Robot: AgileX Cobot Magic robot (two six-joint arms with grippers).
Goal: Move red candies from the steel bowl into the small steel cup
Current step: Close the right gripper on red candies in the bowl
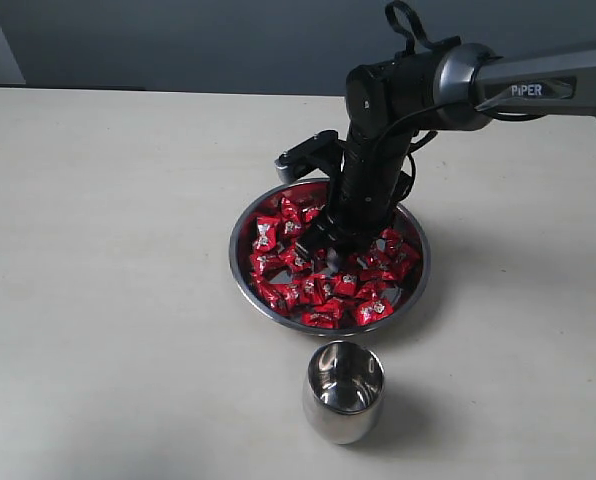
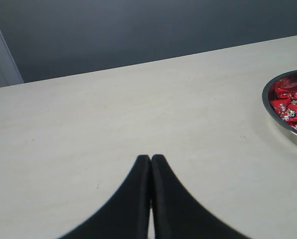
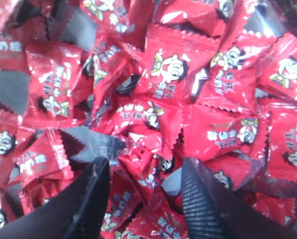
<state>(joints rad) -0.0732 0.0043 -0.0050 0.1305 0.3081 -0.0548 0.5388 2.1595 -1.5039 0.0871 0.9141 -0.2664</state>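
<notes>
Heap of red candies [image 1: 323, 280] in the steel bowl [image 1: 236, 255], wrappers crinkled and overlapping, bare steel showing in a few gaps. None visible in the small steel cup [image 1: 344, 392] from here (its inside reads as plain reflection). The cup stands upright on the table [image 1: 108, 300], just beside the bowl on the camera side, not touching it.

Over the bowl's middle, the right hand [image 3: 144, 167] is down in the pile, part open, nothing pinched. Its wrist view shows one crumpled candy lying between the two ribbed fingers [image 3: 198, 199], others crowding on either side.

Off to the side, the left hand [image 2: 151, 159] hangs over bare table, clenched flat on itself, empty.

Reading: the pick step, just before a grasp. Next move calls for closing on that one candy without catching neighbours, then a lift clear of the rim and a short carry to the cup. Likely trouble: slick wrappers slipping, or two coming up together. The cup mouth is narrow, so the drop wants centring.
</notes>
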